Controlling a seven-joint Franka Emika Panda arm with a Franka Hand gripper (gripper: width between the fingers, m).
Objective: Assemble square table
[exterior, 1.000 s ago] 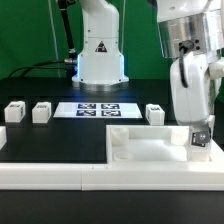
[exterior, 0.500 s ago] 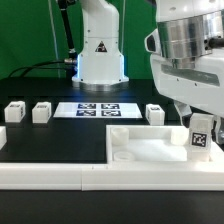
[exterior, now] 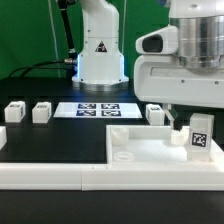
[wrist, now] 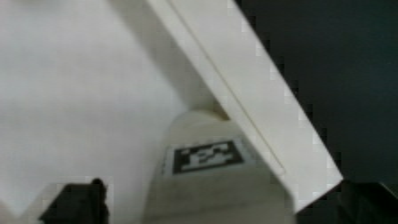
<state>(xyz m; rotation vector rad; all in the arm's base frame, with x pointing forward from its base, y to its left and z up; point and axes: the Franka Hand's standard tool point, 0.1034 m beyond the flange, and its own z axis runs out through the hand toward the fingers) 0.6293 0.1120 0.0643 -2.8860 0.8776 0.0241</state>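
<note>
The gripper (wrist: pixel 228 205) is spread wide. In the wrist view its two dark fingertips (wrist: pixel 75 200) sit far apart at the edges of the picture and touch nothing, so it has hold of nothing. Between them, further down, is a stubby white leg (wrist: pixel 222 168) with a black-and-white tag on its face. It rests inside the tabletop slab (wrist: pixel 89 100), close up against the raised rim (wrist: pixel 240 90). The black table (wrist: pixel 347 50) shows beyond that rim.

In the exterior view the arm (exterior: pixel 185 65) hangs broad and white over the slab's end toward the exterior view's right. I can make out a finger under it from here. The same leg (exterior: pixel 200 136) stands just below it, tag facing the camera and leaning a touch. The tabletop slab (exterior: pixel 150 150) lies flat, rim up, with a round corner hole (exterior: pixel 122 157) at its near corner toward the exterior view's left.

Further out, three spare legs stand on the table behind the slab. The nearest spare leg (exterior: pixel 154 113) is just past the slab's far edge. The middle spare leg (exterior: pixel 41 111) and the outermost spare leg (exterior: pixel 15 111) are well off toward the exterior view's left. The marker board (exterior: pixel 97 109) lies between the nearest and middle ones. The L-shaped rail (exterior: pixel 50 176) runs along the front, with the slab right behind it. The robot base (exterior: pixel 100 55) stands at the back.
</note>
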